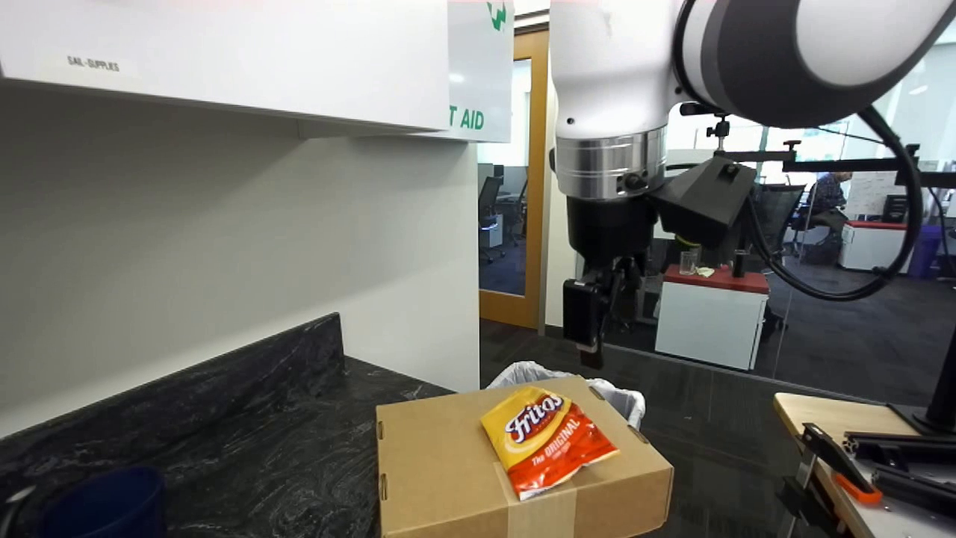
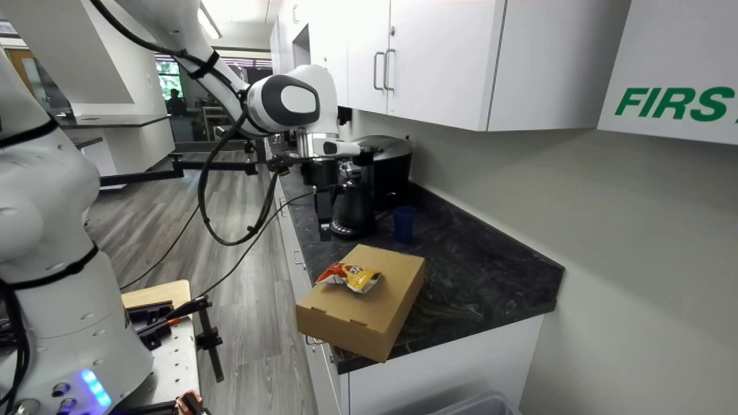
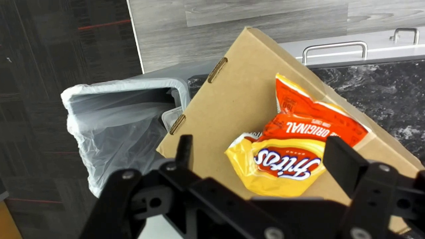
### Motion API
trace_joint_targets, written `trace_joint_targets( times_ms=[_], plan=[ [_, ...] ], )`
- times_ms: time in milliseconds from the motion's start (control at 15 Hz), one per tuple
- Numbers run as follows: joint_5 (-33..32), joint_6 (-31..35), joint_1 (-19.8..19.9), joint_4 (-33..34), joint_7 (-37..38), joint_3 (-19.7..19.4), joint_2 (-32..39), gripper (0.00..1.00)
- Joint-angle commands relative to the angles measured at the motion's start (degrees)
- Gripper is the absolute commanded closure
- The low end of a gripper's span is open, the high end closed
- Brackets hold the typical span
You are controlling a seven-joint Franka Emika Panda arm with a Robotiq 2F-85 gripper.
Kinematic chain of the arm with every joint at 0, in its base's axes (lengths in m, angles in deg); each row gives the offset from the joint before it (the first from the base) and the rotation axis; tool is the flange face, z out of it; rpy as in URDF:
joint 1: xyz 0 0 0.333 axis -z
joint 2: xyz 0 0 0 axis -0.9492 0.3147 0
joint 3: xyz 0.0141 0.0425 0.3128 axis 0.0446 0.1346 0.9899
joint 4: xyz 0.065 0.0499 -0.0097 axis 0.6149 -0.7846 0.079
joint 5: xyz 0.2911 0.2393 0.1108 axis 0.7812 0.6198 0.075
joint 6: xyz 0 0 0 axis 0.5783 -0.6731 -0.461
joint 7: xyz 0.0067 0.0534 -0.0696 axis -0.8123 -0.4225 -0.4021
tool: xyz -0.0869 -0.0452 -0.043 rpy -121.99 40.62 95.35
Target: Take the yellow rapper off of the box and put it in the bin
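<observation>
Fritos bag [image 1: 549, 441] lies on a cardboard box [image 1: 437, 456] at the corner of the counter [image 2: 490, 282]

The crumpled yellow-and-red bag rests on the box's lid, its red end lying partly over the strip of tape [image 1: 541, 515] at one edge. The box sits at the counter's front corner, jutting past both the front edge and the end edge. The Robotiq gripper [image 3: 260, 152] hangs above the box, apart from the bag, its fingers [image 3: 184, 149] spread wide. Past the end edge, lower than the box and just beside it in the wrist view, stands the bin [image 3: 132, 84] with a white plastic liner [image 3: 74, 122] folded over its rim. A translucent tub [image 2: 490, 399] shows only its top at the bottom of an exterior view; whether it is the same bin is hard to tell. Farther along the counter a blue cup [image 2: 403, 223] stands toward the back edge, a black kettle [image 2: 354, 210] nearer the front edge, and a tall black-and-silver appliance [image 2: 398, 173] beside the kettle. White wall cabinets [image 2: 438, 57] hang above the back edge.
</observation>
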Motion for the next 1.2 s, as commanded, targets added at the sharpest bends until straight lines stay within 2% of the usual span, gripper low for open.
trace_joint_targets(
  times_ms=[0,200,667,1133],
  plan=[
    [5.05,-1.24,-2.73,1.58,-4.15,-2.77,3.00,0.00],
    [7.95,-1.64,-3.60,2.08,-8.04,-3.79,4.34,0.00],
    [-0.99,-0.52,-3.36,2.88,-6.99,-4.06,5.07,0.00],
    [0.38,-0.21,-3.67,2.31,-7.11,-4.35,4.83,0.00]
  ],
)
